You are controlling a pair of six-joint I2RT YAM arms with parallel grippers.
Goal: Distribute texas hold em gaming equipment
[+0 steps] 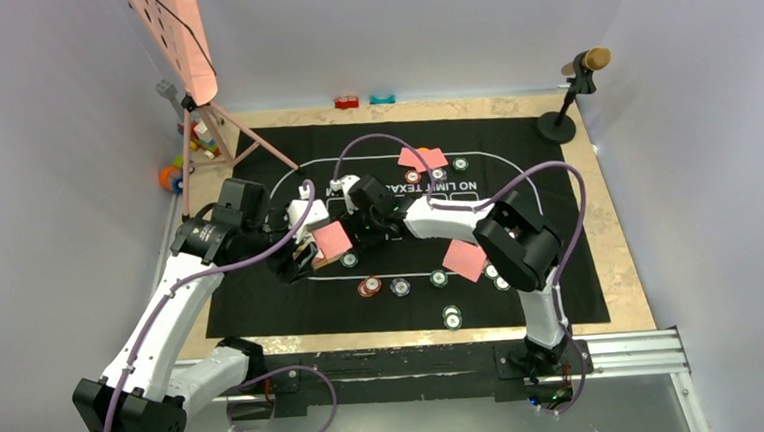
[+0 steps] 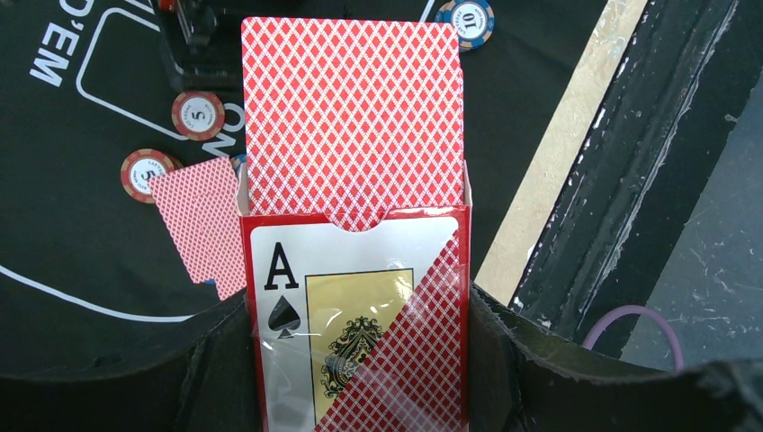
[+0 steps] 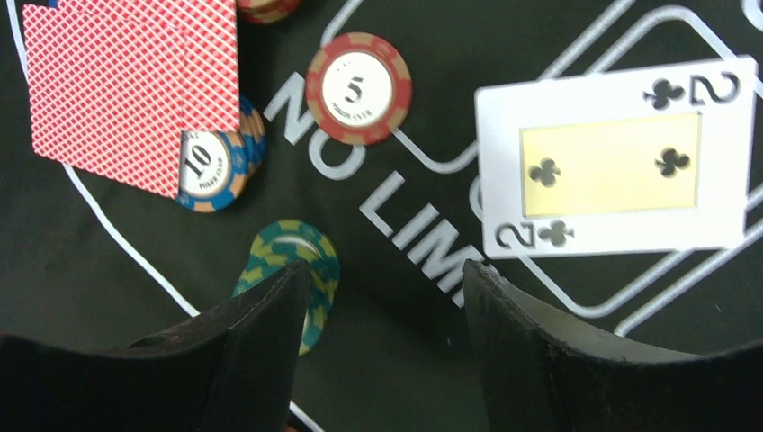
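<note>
At mat [image 3: 90,270] centre: two of clubs [image 3: 612,157], face up, flat over white printed outlines, just beyond right gripper [image 3: 387,297], fingers spread, nothing between. Alongside: left gripper [image 2: 355,360] clenched on card box [image 2: 297,270], red-backed deck [image 2: 353,117] standing proud of open top. Step judged: dealing board cards. Next call: right gripper over to deck, pinch and lift top card only, clear of chips [image 3: 358,88].

Your site: robot lab test cell. Evidence you can check:
- plain white enclosure walls [image 1: 51,116]
- aluminium mounting rail [image 1: 627,351]
- plywood tabletop [image 1: 611,232]
- microphone on stand [image 1: 585,63]
- pink panel on tripod [image 1: 174,33]
</note>
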